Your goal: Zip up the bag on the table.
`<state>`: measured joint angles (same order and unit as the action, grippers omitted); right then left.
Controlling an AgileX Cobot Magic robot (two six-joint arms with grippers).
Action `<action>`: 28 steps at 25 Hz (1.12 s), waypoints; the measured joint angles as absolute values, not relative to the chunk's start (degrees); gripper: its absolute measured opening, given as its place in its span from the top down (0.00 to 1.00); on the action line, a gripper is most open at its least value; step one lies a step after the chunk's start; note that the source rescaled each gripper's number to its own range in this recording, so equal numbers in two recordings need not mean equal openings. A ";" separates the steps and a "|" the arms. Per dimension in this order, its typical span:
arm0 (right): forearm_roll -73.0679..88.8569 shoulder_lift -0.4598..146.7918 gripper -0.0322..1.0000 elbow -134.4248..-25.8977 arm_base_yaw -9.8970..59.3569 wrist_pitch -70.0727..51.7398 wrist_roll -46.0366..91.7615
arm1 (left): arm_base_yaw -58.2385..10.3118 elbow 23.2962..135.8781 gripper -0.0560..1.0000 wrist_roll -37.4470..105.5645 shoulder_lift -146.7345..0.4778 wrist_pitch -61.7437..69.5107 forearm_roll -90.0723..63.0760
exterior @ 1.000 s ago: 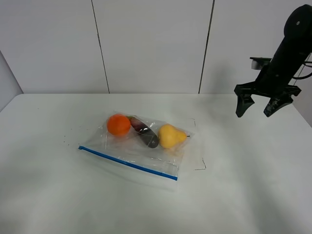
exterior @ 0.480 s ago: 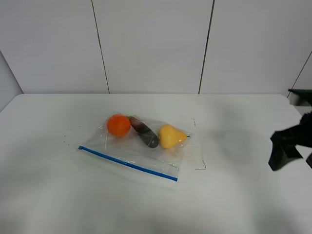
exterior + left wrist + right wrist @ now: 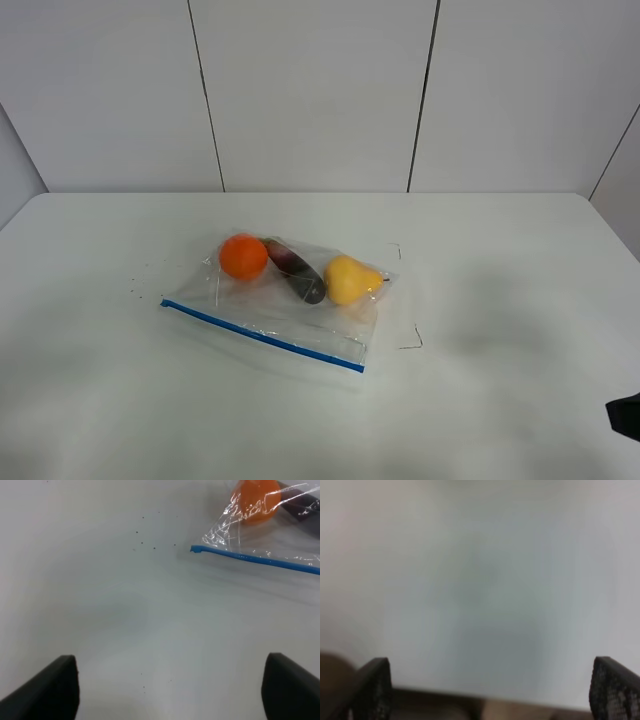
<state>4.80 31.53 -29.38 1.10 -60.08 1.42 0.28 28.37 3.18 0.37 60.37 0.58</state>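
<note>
Item: the bag (image 3: 285,292), clear and floppy, lying flat near the middle of the surface (image 3: 500,300); blue zip strip (image 3: 262,335) along its near edge; orange fruit (image 3: 243,256), dark purple fruit (image 3: 297,271) and yellow fruit (image 3: 350,279) showing through it, side by side

Item: right end effector (image 3: 485,690), fingers spread wide with nothing between them, over a blurred pale stretch; a second ago it hung high at the far right of the surface, half a second ago it had dropped low at the right edge, and now only a dark scrap (image 3: 625,415) shows in the high view's lower right corner

Item: left end effector (image 3: 167,690), fingers likewise wide apart and empty, hovering over bare surface; one end of the zip strip (image 3: 197,549) lies well ahead of it

Condition: bag unmoved across all three moments, untouched by either arm

Assessment: the right arm seems to be pulling away, not approaching; whether the zip is sealed I cannot tell from here
</note>
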 joint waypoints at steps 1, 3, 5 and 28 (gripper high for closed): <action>3.78 28.51 0.06 -28.98 1.10 -60.08 1.21 | 0.28 28.37 0.05 3.18 0.37 60.37 0.58; 2.58 23.43 0.06 -28.35 1.10 -59.34 0.82 | 0.28 28.37 0.05 3.18 0.37 60.37 0.58; 2.19 20.05 0.06 -28.20 1.10 -58.94 0.74 | 0.28 28.37 0.05 3.18 0.37 60.37 0.58; 2.13 6.90 0.06 -28.14 1.10 -58.89 0.57 | 0.28 28.37 0.05 3.18 0.37 60.37 0.63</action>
